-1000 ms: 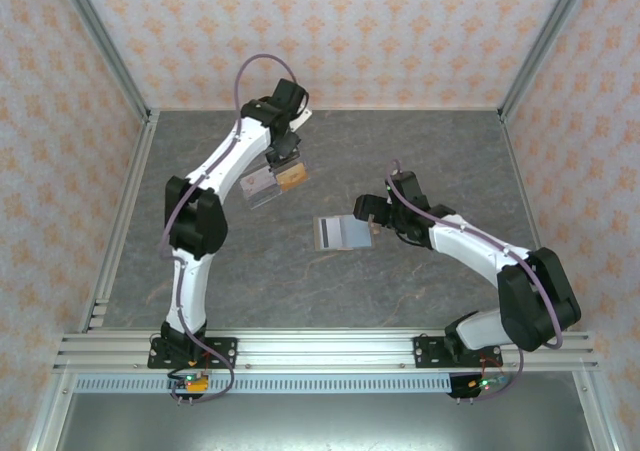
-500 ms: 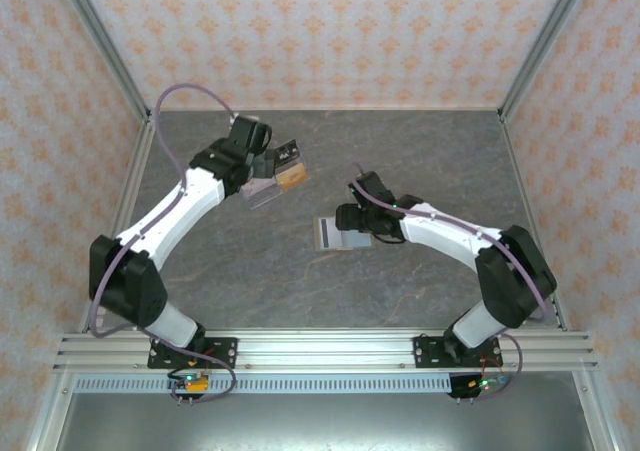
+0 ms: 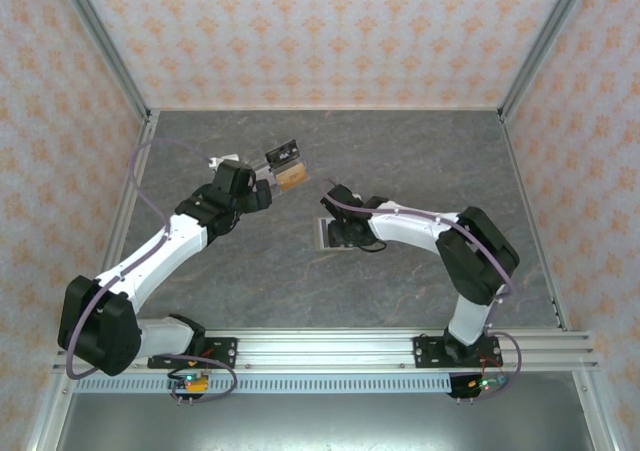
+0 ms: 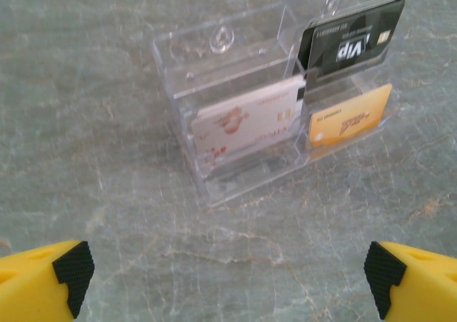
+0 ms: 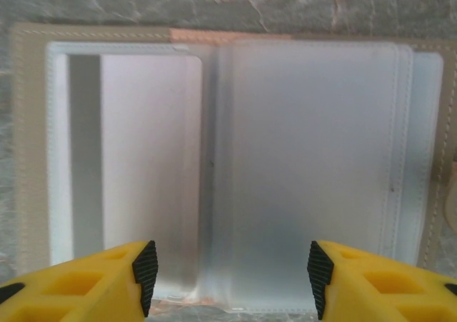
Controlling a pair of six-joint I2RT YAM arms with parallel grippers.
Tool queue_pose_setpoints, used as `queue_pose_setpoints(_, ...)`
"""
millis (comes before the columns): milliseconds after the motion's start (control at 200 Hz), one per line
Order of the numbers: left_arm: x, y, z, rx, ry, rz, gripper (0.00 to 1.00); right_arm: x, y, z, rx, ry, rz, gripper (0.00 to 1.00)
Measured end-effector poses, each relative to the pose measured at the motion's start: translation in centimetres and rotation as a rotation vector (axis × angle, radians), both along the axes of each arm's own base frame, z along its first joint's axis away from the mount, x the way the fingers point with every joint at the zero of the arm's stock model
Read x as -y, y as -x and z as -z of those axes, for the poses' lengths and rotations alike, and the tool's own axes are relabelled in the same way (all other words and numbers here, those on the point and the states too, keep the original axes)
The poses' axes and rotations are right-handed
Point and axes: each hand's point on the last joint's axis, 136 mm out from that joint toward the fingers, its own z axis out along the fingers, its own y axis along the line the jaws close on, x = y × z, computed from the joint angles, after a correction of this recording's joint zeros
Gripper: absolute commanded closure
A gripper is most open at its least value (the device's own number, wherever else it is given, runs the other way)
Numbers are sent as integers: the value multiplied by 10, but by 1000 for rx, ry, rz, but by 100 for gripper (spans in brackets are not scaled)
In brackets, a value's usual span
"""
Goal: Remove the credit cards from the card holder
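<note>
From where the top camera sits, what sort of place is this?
Likely a purpose-built robot test cell: aluminium frame rails box in a grey stone-look table, patterned panels stand as walls, and the left arm and right arm are bolted to its near edge.

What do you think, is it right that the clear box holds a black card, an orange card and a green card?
Not quite. The clear box holds a black card, an orange card and a pinkish-white card, not a green one. The left wrist view shows it.
</note>
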Motion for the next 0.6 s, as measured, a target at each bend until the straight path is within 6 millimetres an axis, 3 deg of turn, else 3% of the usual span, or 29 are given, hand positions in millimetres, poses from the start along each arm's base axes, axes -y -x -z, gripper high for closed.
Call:
queue_pose_setpoints(230, 18, 12, 29, -56, 149, 8, 0, 5, -2, 6, -15, 33, 59, 43)
queue_pose_setpoints(596, 43, 11, 37, -91, 281, 62, 3, 9, -9, 9, -4, 60, 124, 44)
